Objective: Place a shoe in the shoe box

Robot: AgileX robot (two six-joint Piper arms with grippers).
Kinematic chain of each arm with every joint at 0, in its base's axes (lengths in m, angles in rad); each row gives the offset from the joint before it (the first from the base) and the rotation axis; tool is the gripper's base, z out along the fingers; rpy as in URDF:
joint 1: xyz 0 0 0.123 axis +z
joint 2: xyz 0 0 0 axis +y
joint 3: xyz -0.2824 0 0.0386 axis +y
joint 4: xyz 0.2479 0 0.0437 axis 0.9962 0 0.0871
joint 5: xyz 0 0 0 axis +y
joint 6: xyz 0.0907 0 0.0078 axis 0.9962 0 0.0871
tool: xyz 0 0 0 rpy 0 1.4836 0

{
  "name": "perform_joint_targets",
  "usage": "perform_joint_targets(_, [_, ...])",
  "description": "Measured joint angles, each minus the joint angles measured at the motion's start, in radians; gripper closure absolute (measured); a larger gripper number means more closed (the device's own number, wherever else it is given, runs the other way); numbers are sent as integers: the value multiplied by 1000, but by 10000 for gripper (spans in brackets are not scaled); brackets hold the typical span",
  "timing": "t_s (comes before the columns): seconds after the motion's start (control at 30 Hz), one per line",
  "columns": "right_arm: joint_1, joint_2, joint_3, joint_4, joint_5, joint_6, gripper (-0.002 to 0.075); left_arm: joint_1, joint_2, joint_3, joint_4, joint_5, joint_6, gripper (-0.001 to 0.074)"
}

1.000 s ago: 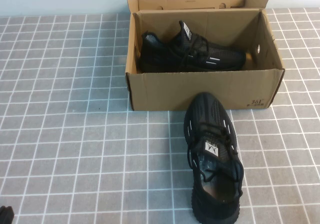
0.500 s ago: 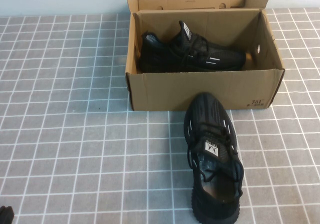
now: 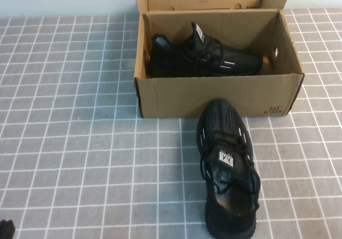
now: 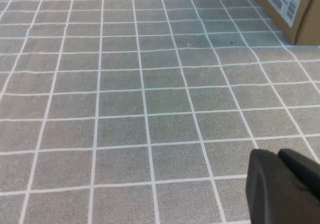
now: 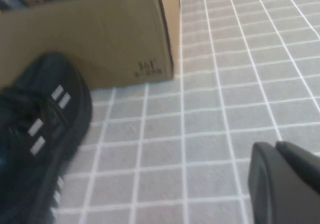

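A black knit sneaker (image 3: 227, 169) with white side dashes and a white tongue label lies on the table, its toe touching the front wall of the open brown shoe box (image 3: 214, 94). It also shows in the right wrist view (image 5: 35, 129) beside the box's printed corner (image 5: 100, 38). A matching black sneaker (image 3: 203, 54) sits upright inside the box. My left gripper (image 4: 278, 156) is shut and empty, low at the near left edge (image 3: 4, 229), far from both. My right gripper (image 5: 275, 146) is shut and empty over bare table, near-right of the table sneaker; it is outside the high view.
The table is covered with a grey cloth (image 3: 80, 116) with a white grid. The box's lid flap (image 3: 203, 2) stands open at the back. A labelled side of the box (image 4: 287, 3) shows in the left wrist view.
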Motion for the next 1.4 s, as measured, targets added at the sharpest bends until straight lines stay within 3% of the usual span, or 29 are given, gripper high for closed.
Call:
perform_joint_targets(0.3, [0, 0, 0, 323, -236, 0, 742, 0, 0, 0, 0, 0, 0, 736])
perform_joint_targets(0.53, [0, 0, 0, 465, -279, 0, 742, 0, 0, 0, 0, 0, 0, 736])
perform_joint_targets(0.73, [0, 62, -131, 551, -59, 0, 742, 0, 0, 0, 0, 0, 0, 736])
perform_joint_targets(1.07, [0, 578, -570, 432, 454, -179, 742, 0, 0, 0, 0, 0, 0, 736])
perform_joint_targets(1.4, [9, 1025, -805, 425, 607, -365, 742, 0, 0, 0, 0, 0, 0, 735])
